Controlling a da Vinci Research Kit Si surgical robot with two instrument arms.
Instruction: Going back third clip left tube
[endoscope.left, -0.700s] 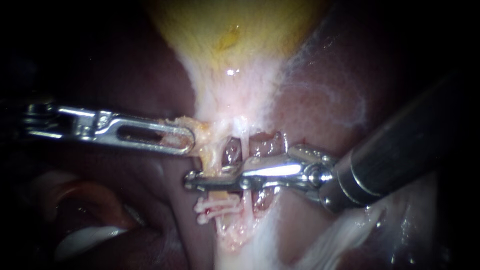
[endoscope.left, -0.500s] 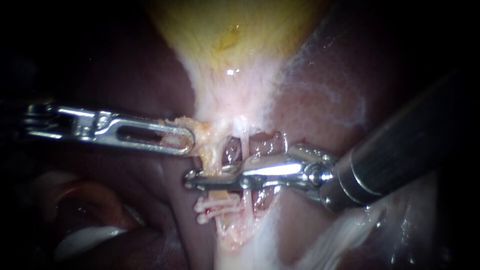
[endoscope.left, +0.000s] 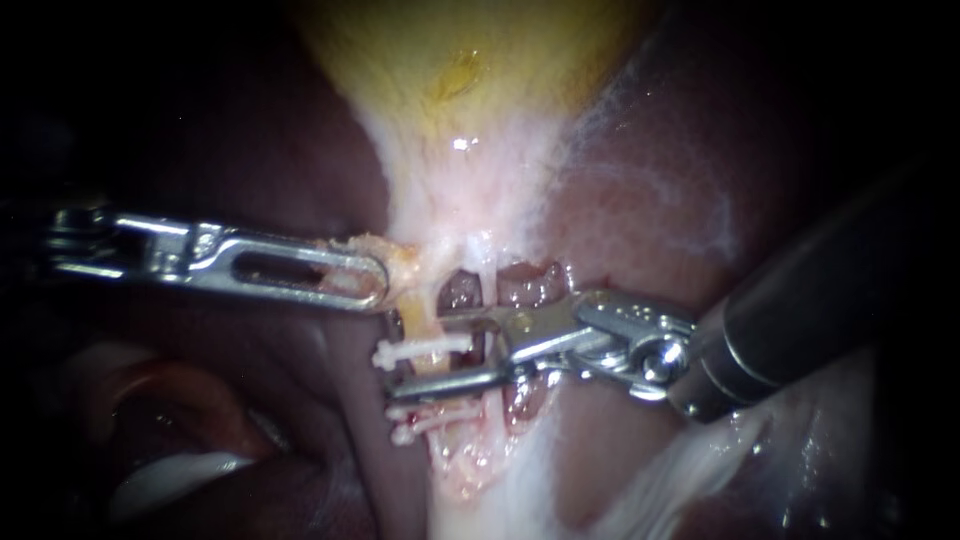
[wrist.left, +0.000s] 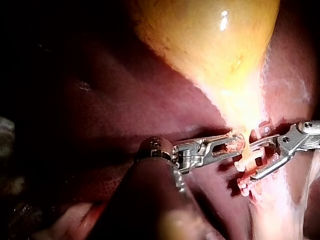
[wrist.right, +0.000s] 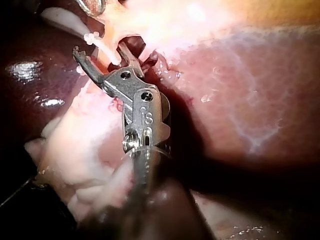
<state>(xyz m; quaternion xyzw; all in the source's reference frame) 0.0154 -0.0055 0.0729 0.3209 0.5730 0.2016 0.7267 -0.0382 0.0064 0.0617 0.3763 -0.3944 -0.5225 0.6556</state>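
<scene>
The yellow gallbladder (endoscope.left: 470, 70) narrows into two tubes over the dark liver (endoscope.left: 640, 210). My left instrument (endoscope.left: 378, 284) comes in level and is shut on the pale tissue (endoscope.left: 408, 262) at the gallbladder's neck, also seen in the left wrist view (wrist.left: 239, 143). My right instrument (endoscope.left: 418, 352) stands open with its jaws astride the left tube (endoscope.left: 424, 318). A white clip (endoscope.left: 425, 347) sits across that tube between the jaws. Two more white clips (endoscope.left: 432, 416) lie just below. The right tube (endoscope.left: 489, 288) runs beside it. In the right wrist view the open jaws (wrist.right: 99, 50) frame the clip (wrist.right: 102, 42).
Liver surrounds the tubes on both sides (endoscope.left: 300, 150). Pale fatty tissue (endoscope.left: 690, 460) lies under my right instrument's shaft. A pale fold (endoscope.left: 170, 470) shows at the lower left. Raw dissected tissue (endoscope.left: 470, 465) lies below the clips.
My right instrument's jaws have opened, and a white clip now shows on the left tube above the two lower clips. Its shaft has drawn back slightly to the right. The left instrument has held still.
</scene>
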